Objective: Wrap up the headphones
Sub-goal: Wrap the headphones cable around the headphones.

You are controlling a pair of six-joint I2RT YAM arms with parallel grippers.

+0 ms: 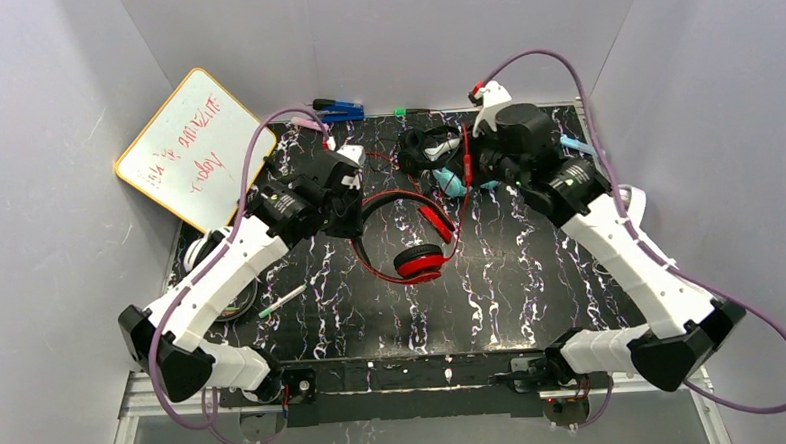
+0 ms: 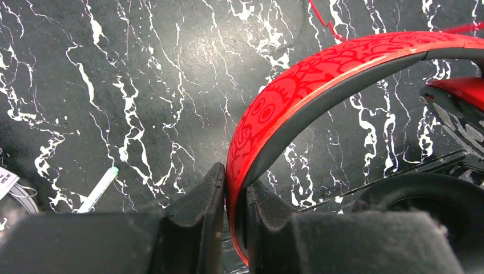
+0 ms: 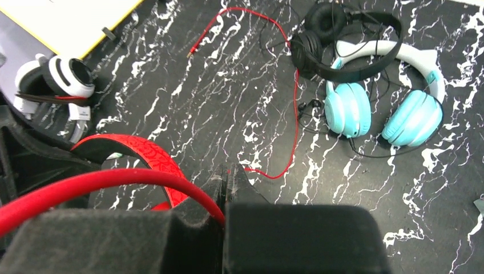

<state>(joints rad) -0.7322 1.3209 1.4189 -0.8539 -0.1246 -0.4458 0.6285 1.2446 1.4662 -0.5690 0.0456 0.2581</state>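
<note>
The red headphones [image 1: 418, 261] hang above mid-table with the band arching left. My left gripper [image 1: 357, 216] is shut on that patterned red band [image 2: 297, 85], one finger on each side [image 2: 235, 177]. The right gripper [image 1: 470, 169] hovers at the back centre. It is shut on the red cord [image 3: 114, 180], which runs from its closed fingertips [image 3: 227, 174] out to the left. A small black pair [image 3: 342, 68] and a teal pair with a white band [image 3: 411, 114] lie tangled together at the back. A white-and-black pair [image 3: 63, 77] rests at the table's left edge.
A whiteboard [image 1: 191, 146] leans against the back left wall. Blue markers [image 1: 339, 109] and a green one [image 1: 401, 112] lie along the back edge. A pen [image 1: 282, 300] lies near the left arm. Something white [image 1: 636, 203] shows behind the right arm.
</note>
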